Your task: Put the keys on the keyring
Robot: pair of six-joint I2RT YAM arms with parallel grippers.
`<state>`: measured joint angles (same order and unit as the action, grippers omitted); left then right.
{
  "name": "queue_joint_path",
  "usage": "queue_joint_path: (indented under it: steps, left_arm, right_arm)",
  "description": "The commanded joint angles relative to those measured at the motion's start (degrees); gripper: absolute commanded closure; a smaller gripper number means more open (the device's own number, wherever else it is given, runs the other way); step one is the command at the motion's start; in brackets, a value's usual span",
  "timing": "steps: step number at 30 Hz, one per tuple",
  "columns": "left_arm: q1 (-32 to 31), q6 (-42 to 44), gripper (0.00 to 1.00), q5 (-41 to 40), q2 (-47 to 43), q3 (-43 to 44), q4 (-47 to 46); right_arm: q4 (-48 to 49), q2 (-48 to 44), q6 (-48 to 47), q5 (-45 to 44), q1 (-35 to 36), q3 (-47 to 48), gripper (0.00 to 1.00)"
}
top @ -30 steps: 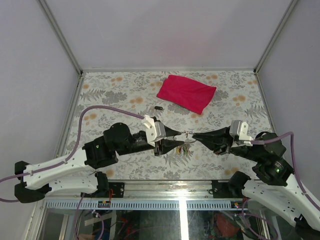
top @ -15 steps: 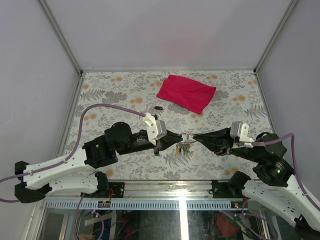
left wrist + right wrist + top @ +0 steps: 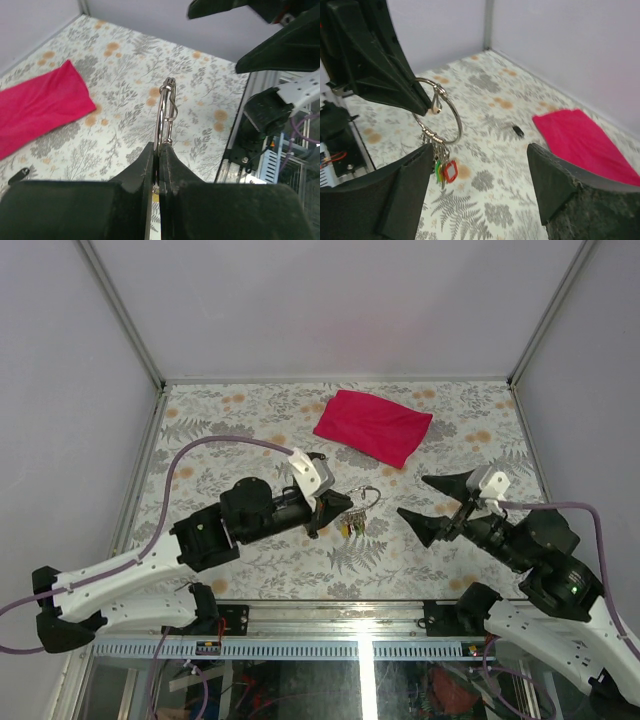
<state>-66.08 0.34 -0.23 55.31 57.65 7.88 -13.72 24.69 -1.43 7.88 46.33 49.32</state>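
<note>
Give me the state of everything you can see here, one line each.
Left tool, shut on the keyring.
Right tool, open, holding nothing, apart from the ring.
Keyring, held by its edge, off the table.
Keys, hanging in a bunch from the keyring.
Cloth, lying flat on the table, untouched.
Black bit, loose on the table near the cloth.
</note>
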Motion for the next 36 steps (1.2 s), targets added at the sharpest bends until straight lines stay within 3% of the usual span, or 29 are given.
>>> queue_joint_path:
  steps: [1, 10, 13, 18, 21, 29, 33, 36]
  left_arm:
    - [4.32, -4.11, 1.0, 2.68, 2.1, -1.32, -1.58]
    - [10.19, -10.41, 1.0, 9.6, 10.07, -7.88, -10.58]
    - [12.53, -13.43, 1.0, 12.94, 14.04, -9.68, -14.4]
    - [16.71, -15.55, 1.0, 16.6, 19.64, -11.38, -19.12]
    - [20.07, -16.78, 1.0, 17.73, 21.45, -13.06, -22.17]
    - [28.37, -15.79, 1.0, 20.58, 27.2, -15.56, -25.65]
    - [31.54, -16.05, 0.99, 19.48, 28.78, -16.79, -27.82]
    - [33.21, -17.23, 0.97, 18.28, 29.99, -17.73, -29.7]
  right_arm:
    - [-9.2, 4.07, 3.01, -11.64, -0.27, 4.35, 0.17]
    - [-16.21, 15.45, 7.96, -27.88, -0.55, 6.3, 0.17]
    - [-17.1, 19.09, 9.66, -24.92, -3.35, 5.15, 0.17]
    - [-16.93, 22.25, 12.32, -12.7, -16.11, 2.14, 0.16]
    - [-17.12, 23.75, 13.78, -8.77, -20.36, 1.25, 0.16]
    - [-16.82, 21.32, 17.16, -12.55, -20.91, -1.18, 0.13]
    - [-16.86, 17.79, 19.59, -8.24, -20.9, -2.57, 0.11]
    - [-16.14, 15.1, 21.99, -6.53, -20.89, -4.03, 0.0]
